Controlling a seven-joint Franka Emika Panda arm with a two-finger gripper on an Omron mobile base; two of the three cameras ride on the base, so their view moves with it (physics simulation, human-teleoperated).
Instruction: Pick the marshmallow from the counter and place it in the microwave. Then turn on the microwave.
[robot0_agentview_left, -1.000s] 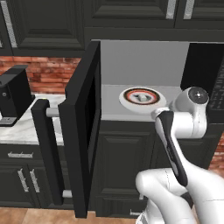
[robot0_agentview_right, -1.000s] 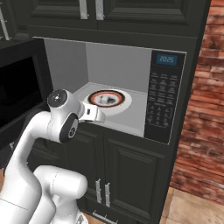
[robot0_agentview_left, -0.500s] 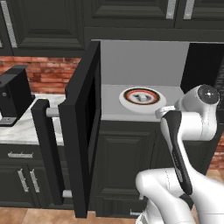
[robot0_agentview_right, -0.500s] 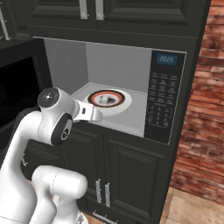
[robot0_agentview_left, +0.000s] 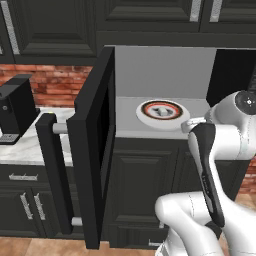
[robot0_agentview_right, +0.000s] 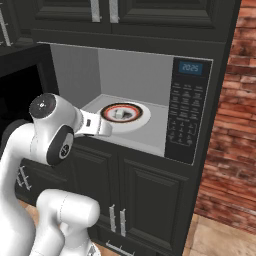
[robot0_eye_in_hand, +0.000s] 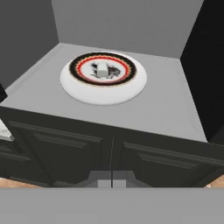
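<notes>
Keypad (robot0_agentview_right: 186, 115) at right of right base view | coffee machine (robot0_agentview_left: 16, 111) at far left of left base view | marshmallow (robot0_eye_in_hand: 102, 69) on turntable (robot0_eye_in_hand: 127, 89), microwave (robot0_agentview_right: 132, 75) centre | gripper (robot0_eye_in_hand: 111, 180) outside door opening, low centre, fingers closed, holding nothing

The microwave (robot0_eye_in_hand: 175, 111) floor is grey and carries a white turntable (robot0_eye_in_hand: 103, 78) with a red ring; the marshmallow (robot0_eye_in_hand: 103, 69) sits at its middle. Left, the marble counter (robot0_agentview_left: 27, 146) holds a black coffee machine (robot0_agentview_left: 16, 108).
</notes>
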